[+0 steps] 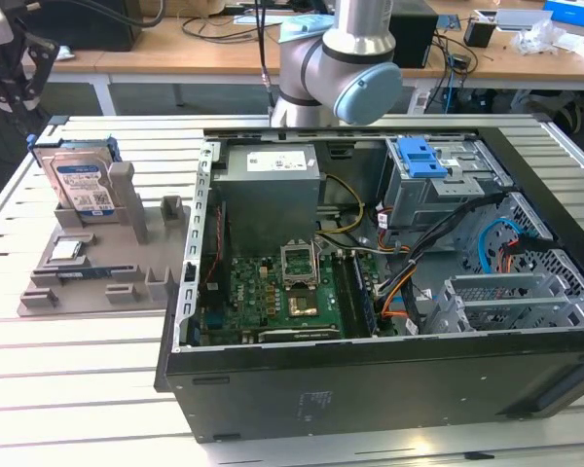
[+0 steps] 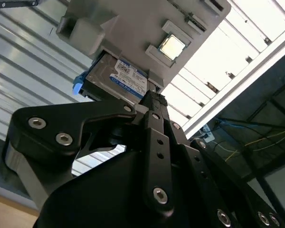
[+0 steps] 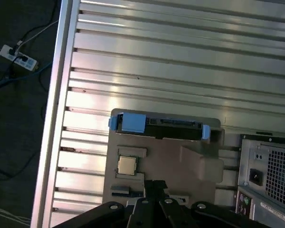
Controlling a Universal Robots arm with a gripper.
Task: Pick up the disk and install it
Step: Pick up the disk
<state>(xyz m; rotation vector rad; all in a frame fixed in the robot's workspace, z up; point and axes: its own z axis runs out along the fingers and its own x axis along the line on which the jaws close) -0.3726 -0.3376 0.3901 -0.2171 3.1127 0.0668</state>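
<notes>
Exterior view: a slatted metal table carries an open computer case, which occupies the frame from centre out to three o'clock. The arm stands at twelve o'clock, behind the case. A grey fixture lies on the table at nine o'clock of the case, just beside its side wall. The disk stands upright on edge in a slot of this fixture, at about ten o'clock of the case, with its blue-and-white label facing the camera and blue rails along its edges. In both wrist views the gripper hangs above the fixture, apart from the disk, with its fingers drawn together and nothing between them. A small square processor chip lies flat on the fixture at six o'clock of the disk.
</notes>
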